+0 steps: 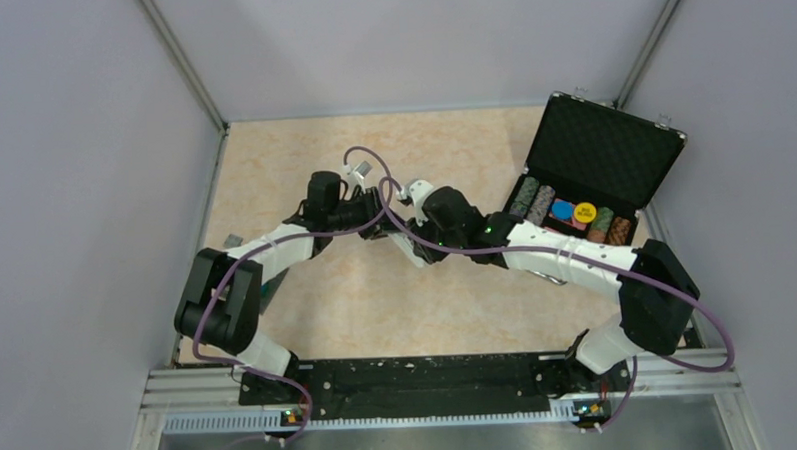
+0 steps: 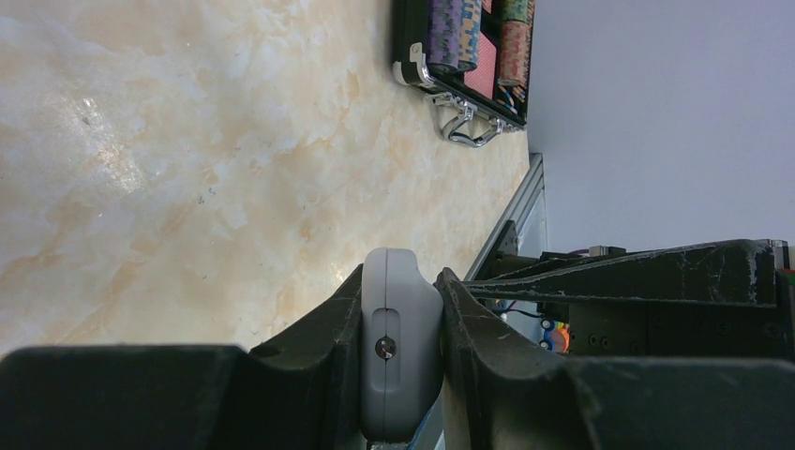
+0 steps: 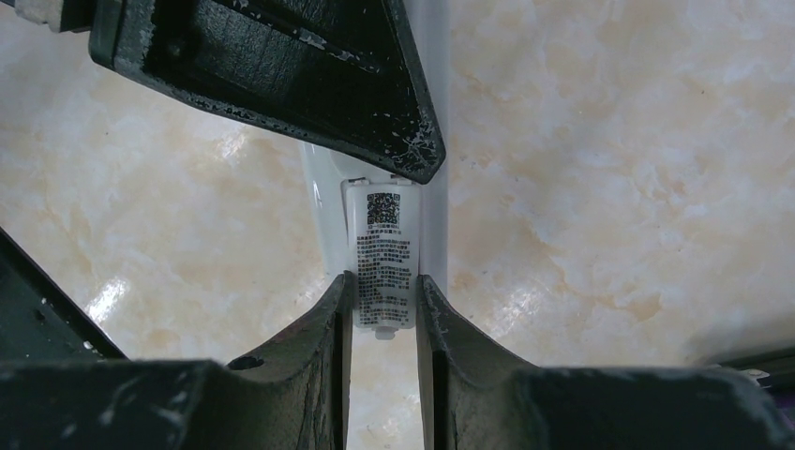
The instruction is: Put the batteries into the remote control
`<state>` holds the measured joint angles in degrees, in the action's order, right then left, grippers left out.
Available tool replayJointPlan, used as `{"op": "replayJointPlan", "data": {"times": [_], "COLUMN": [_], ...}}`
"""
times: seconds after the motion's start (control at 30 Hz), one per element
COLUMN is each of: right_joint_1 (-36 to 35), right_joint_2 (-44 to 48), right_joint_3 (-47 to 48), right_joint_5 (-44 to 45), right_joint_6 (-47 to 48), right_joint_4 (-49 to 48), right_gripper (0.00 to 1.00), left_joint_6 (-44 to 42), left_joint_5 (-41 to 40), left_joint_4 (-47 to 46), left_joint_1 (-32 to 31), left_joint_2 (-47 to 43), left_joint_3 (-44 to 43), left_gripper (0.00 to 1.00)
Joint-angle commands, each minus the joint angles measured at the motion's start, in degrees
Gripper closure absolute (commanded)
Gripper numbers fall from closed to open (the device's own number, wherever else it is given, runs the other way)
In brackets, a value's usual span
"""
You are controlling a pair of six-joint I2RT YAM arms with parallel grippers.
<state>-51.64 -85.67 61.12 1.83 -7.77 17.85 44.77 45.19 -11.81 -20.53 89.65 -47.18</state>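
The pale marbled counter (image 1: 378, 316) carries an open black case (image 1: 612, 147) of striped chips at its far right. The two arms meet over the middle, the left arm (image 1: 275, 244) reaching in from the left and the right arm (image 1: 566, 254) from the right.

Between them is the remote (image 2: 401, 347), held off the counter. The left jaws are closed hard on its white body, one finger on each side. Its long axis seems to run from one arm's jaws towards the other's, roughly left to right in the scene.

In the right wrist view its back faces the camera. The right jaws stand only partly closed, one finger along each long edge of the narrow labelled cover (image 3: 382, 253) of the battery bay. They look to be touching it.

So the cover lies straight ahead of the right jaws, in line with them. That arm is best placed to draw it off lengthwise while the left holds the body.

No batteries show in any view, so the bay is probably not yet loaded.
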Motion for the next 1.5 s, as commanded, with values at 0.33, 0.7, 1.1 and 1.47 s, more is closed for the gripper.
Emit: {"op": "replayJointPlan", "data": {"times": [0.33,0.7,1.1,1.47], "right_joint_1": [-0.54,-0.51,-0.54,-0.52], "right_joint_2": [0.88,1.38,2.03,2.09], "right_joint_3": [-0.5,-0.65,-0.2,0.78], "right_joint_5": [-0.49,-1.49,-1.11,0.44], "right_joint_6": [-0.45,-0.67,-1.79,-1.71], "right_joint_4": [-2.33,-2.11,-1.55,-1.64], "right_gripper": [0.85,0.85,0.85,0.85], "left_joint_6": [-2.41,-3.9,-4.75,-5.48], "left_joint_5": [5.64,7.01,6.79,6.84], "left_joint_4": [-1.62,-1.16,-0.89,1.36], "left_joint_1": [-0.73,-1.76,-2.72,-2.84], "left_joint_2": [0.66,0.79,0.88,1.69], "left_joint_3": [-2.89,-2.68,-2.39,-3.35], "left_gripper": [1.0,1.0,1.0,1.0]}}
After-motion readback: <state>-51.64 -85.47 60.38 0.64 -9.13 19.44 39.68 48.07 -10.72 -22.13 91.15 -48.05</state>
